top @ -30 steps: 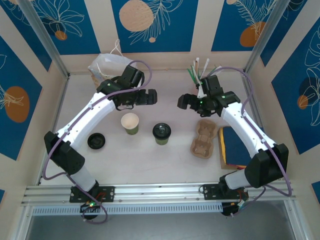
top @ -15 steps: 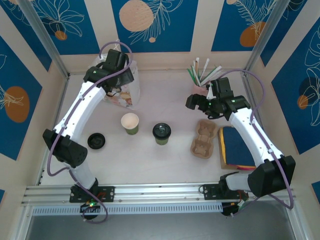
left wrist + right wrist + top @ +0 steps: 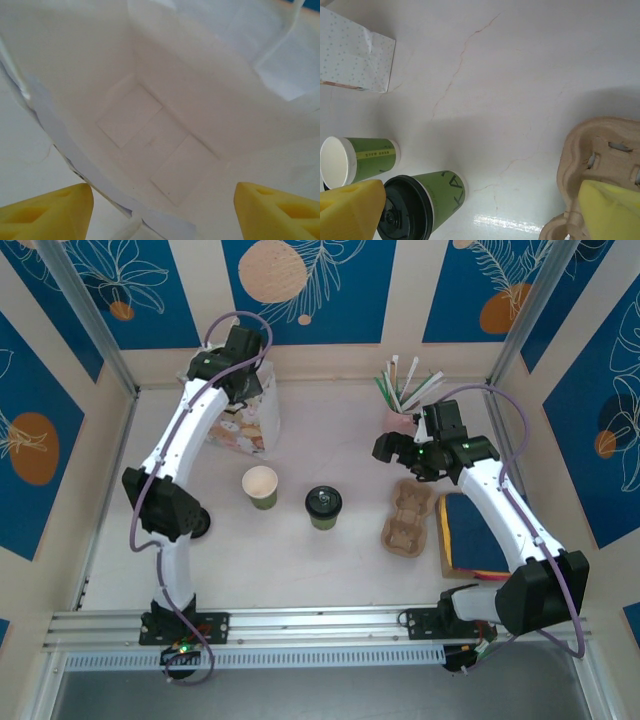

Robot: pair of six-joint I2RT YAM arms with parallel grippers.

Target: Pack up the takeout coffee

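The takeout coffee (image 3: 323, 505), a dark-green cup with a black lid, stands mid-table; in the right wrist view it (image 3: 427, 202) sits beside my lower-left fingertip. My right gripper (image 3: 383, 448) hovers open right of it, with bare table between the fingers (image 3: 482, 215). My left gripper (image 3: 245, 388) hangs over the mouth of the white gift bag (image 3: 245, 428) at the back left. It is open (image 3: 162, 217), looking down at the bag's white bottom (image 3: 150, 140), and the bag's near rim (image 3: 75, 165) crosses between the fingers.
A lidless green cup (image 3: 260, 485) stands left of the coffee. A loose black lid (image 3: 197, 523) lies partly behind the left arm. A brown pulp cup carrier (image 3: 408, 515), a dark-blue stack (image 3: 470, 535) and a holder of straws (image 3: 400, 390) sit on the right.
My left arm swung from mid-table to the back left, over the bag's mouth, its jaws narrowing a little. My right gripper drew back slightly to the right, still open.
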